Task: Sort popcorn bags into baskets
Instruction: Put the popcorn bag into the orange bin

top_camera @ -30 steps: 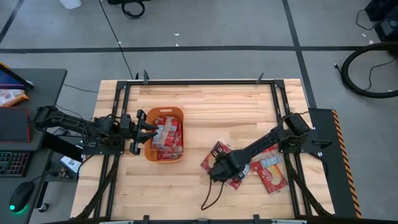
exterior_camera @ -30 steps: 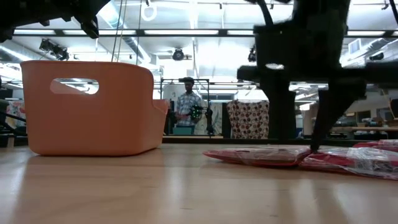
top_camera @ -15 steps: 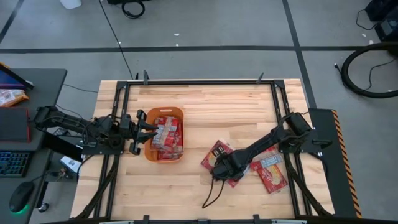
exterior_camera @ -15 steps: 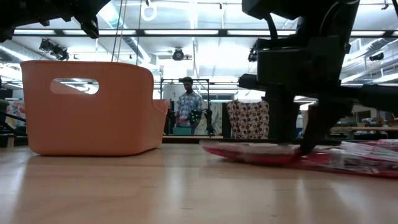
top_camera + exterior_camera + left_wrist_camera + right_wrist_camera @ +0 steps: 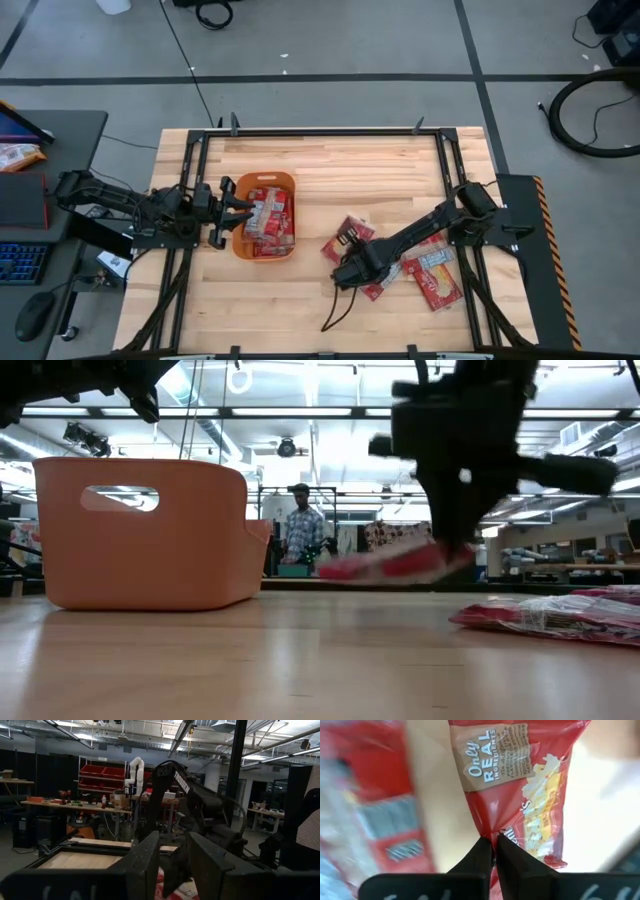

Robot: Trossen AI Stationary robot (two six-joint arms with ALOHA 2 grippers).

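The orange basket stands left of the table's middle, with several red popcorn bags lying in it. My left gripper hovers open above the basket's left end. My right gripper is right of the basket and shut on one red popcorn bag. That bag hangs above the wood. Other popcorn bags lie flat on the table beside the right arm. My right gripper pinches a pulled-up crease in the bag's printed face between its two fingertips. The fingers come from above, pointing down. The bag is lifted clear of the table and tilted, its end toward the basket lower than the end under the fingers.
A dark cable loops through the air from the right arm's wrist. Bare wood lies between the basket and the loose bags. A person stands in the room beyond the table.
My right gripper has shut on one bag from the pile and risen. The bag, flat on the table a second ago, now hangs tilted and clear of the wood. The other bags have stayed where they were.
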